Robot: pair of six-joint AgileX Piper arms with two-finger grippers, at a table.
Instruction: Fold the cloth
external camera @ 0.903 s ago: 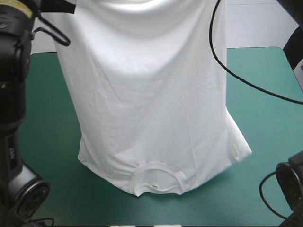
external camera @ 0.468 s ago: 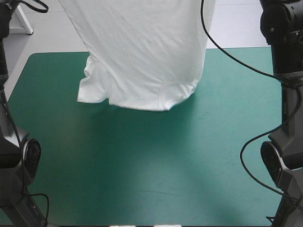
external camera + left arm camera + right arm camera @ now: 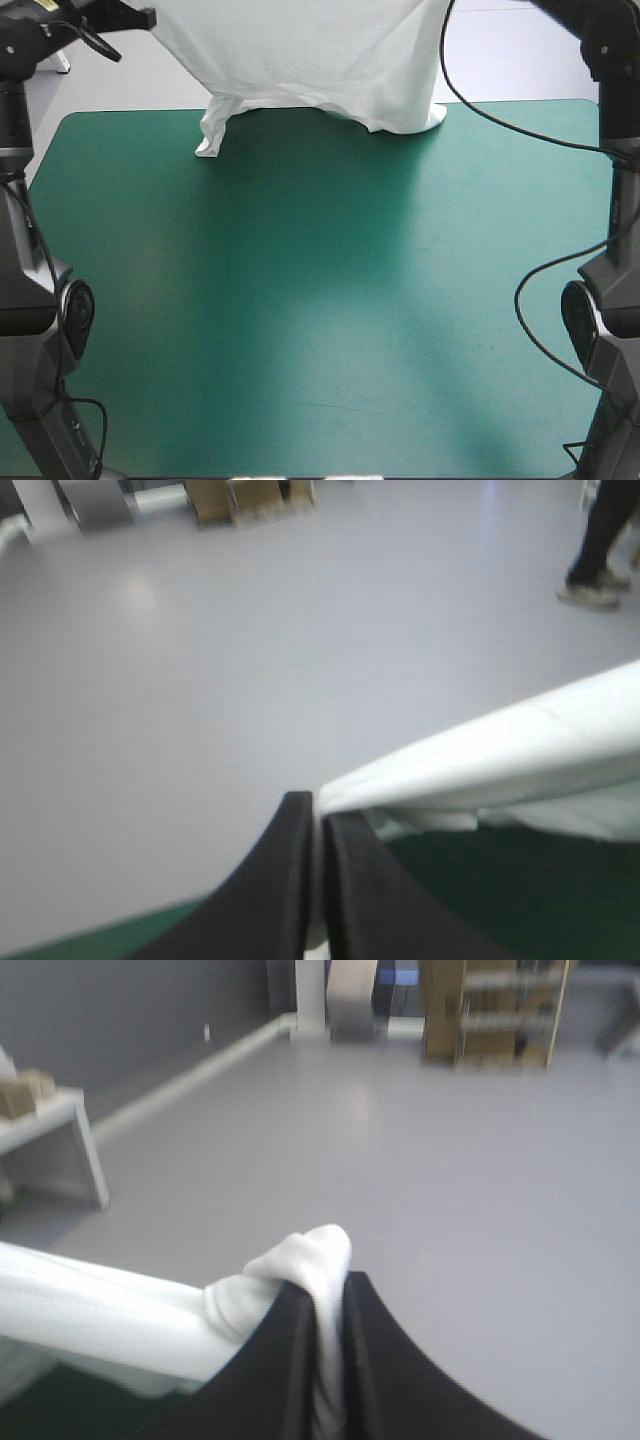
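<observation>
The white T-shirt (image 3: 310, 60) hangs spread above the far edge of the teal-green cover (image 3: 320, 300). Its lowest folds reach the cover there.

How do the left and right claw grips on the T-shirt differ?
The left claw pinches a thin T-shirt edge; the right claw holds a bunched wad. Cloth ends at the left claw's tips; it pokes past the right claw's. Both are shut on it, raised near the table's far edge.
</observation>
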